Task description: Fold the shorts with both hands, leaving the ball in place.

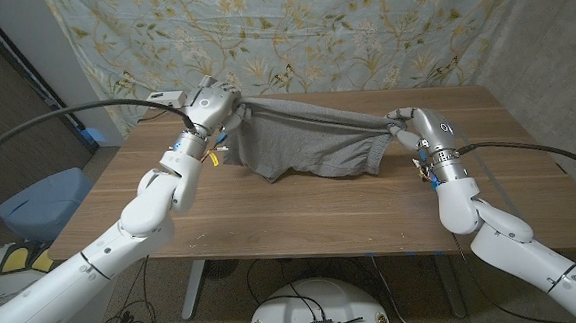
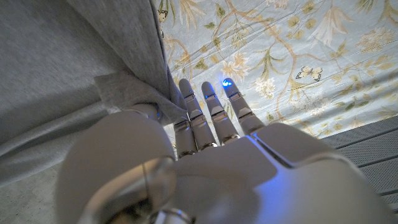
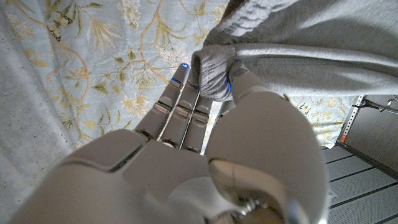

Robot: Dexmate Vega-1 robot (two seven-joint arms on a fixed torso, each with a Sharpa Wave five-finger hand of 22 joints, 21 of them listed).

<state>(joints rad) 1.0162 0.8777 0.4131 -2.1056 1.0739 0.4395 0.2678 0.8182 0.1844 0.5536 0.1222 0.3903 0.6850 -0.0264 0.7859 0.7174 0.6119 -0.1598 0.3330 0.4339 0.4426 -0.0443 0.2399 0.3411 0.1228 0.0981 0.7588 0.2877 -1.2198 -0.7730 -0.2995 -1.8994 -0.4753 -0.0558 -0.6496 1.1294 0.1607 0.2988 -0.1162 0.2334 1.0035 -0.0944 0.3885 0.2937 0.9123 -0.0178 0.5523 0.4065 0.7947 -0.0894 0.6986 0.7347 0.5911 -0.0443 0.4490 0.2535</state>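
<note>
Shorts point(image 1: 312, 140) hang stretched between the two hands over the far half of the tabletop point(image 1: 301, 216), their lower edge sagging to or just above the wood; which of the two cannot be told. The left hand point(image 1: 209, 104) holds one end raised near the far left corner, and in its wrist view the grey cloth is caught at the thumb side while the other fingers point(image 2: 211, 109) reach out straight. The right hand point(image 1: 408, 124) pinches a bunched end lower down near the right edge, the wad tucked between thumb and fingers in its wrist view. No ball can be made out on the tabletop in these pictures, so its place cannot be told; it may lie under or behind the cloth. The step in hand looks like the carry of the lifted edge over for the fold. To do it well, I judge the hands should travel together at one pace and keep the span taut, with the left brought down level with the right so the crease runs straight. Both pinches should hold until the cloth lies on the wood. Because the ball is unseen, the hem should be lowered gently instead of being dragged.
</note>
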